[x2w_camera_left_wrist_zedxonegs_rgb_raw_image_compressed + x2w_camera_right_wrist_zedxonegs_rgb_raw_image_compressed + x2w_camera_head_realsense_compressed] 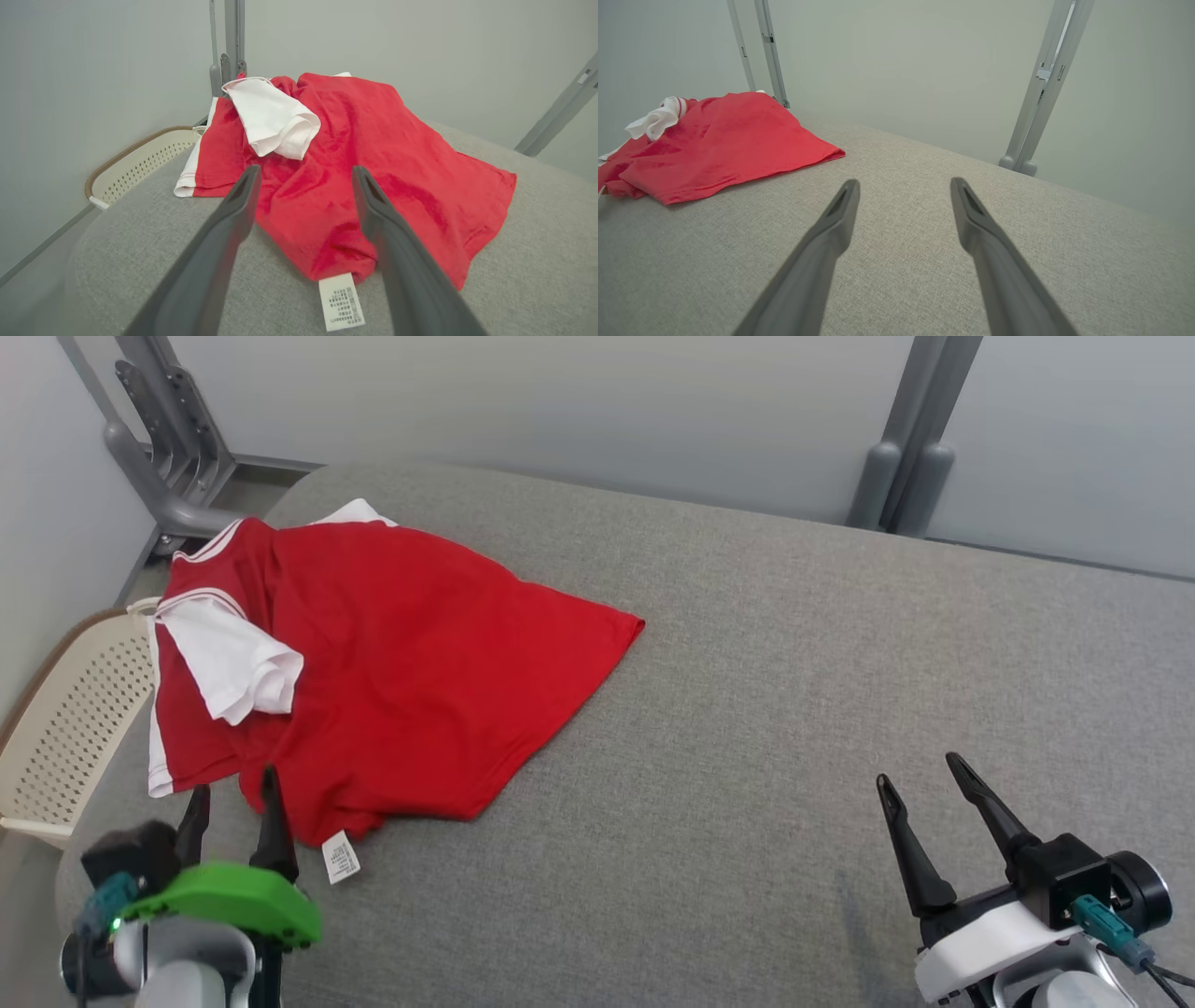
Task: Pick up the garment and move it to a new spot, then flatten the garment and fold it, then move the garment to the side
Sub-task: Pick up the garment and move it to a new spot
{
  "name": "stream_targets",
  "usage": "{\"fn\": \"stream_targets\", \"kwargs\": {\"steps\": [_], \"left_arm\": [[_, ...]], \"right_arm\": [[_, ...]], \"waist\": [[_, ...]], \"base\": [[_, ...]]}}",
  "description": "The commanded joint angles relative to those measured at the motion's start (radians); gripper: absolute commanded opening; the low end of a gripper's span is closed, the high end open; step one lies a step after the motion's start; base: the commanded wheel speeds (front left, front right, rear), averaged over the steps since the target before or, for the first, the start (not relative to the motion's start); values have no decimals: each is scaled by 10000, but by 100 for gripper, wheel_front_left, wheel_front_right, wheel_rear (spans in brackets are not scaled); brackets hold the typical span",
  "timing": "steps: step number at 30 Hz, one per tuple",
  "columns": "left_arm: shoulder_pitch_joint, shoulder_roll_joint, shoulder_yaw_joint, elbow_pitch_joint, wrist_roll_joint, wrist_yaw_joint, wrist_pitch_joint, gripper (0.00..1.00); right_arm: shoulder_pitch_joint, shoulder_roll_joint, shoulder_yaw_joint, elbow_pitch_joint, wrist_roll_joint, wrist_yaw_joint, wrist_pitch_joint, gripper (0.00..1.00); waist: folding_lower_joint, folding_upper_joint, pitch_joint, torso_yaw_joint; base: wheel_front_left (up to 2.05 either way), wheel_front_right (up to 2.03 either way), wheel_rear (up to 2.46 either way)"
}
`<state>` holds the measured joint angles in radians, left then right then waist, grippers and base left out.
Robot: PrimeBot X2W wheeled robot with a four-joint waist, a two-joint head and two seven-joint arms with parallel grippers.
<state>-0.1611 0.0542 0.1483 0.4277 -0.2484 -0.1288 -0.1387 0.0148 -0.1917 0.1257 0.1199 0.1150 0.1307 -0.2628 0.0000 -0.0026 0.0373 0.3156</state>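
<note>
Head view: one red garment (411, 653), one white label (341, 856), left tool (235, 781) and right tool (918, 768) both agape, empty.

The T-shirt (401, 663) is showing bright red, with a white sleeve (233, 663) and thin white stripes beside it. Its care label (341, 857) is showing white with small dark print. The padded surface (794, 709) is appearing grey with a fine woven texture. The basket (65, 728) is looking cream, with a pattern of small holes and a brown rim. The left gripper (235, 781) is showing dark fingers and a bright green cover (224, 896); the right gripper (917, 769) is showing black and white.
</note>
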Motion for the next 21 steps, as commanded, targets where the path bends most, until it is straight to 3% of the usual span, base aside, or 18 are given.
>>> {"fn": "stream_targets", "kwargs": {"steps": [1, 6, 11, 14, 20, 21], "left_arm": [[-614, 55, -26, 241, -172, -23, 359, 100], [-2040, 136, -243, 1479, -518, 29, 2181, 100], [-2719, 311, -307, 2499, -530, 264, 3225, 100], [-3012, 438, -367, 3258, -465, 428, 3605, 100], [-3055, 591, -456, 4859, -550, 340, 3556, 100], [-3039, 617, -493, 5022, -548, 319, 3499, 33]], "right_arm": [[-182, -79, 60, -59, -56, 1, -34, 100], [-425, -282, 211, -40, -58, 1, -34, 100], [-638, -389, 343, 9, 52, 1, -34, 100], [-702, -408, 367, 22, 101, 1, -33, 100], [-595, -298, 262, 90, 203, 1, -34, 100], [-569, -299, 213, 88, 224, 1, -34, 100]], "waist": [[0, 26, 559, -107], [0, 26, 1107, -255], [0, 26, 1364, -471], [0, 26, 1484, -637], [0, 26, 1374, -945], [0, 26, 1346, -966]], "base": [[0, 0, 0], [0, 0, 0], [0, 0, 0], [0, 0, 0], [0, 0, 0], [0, 0, 0]]}}
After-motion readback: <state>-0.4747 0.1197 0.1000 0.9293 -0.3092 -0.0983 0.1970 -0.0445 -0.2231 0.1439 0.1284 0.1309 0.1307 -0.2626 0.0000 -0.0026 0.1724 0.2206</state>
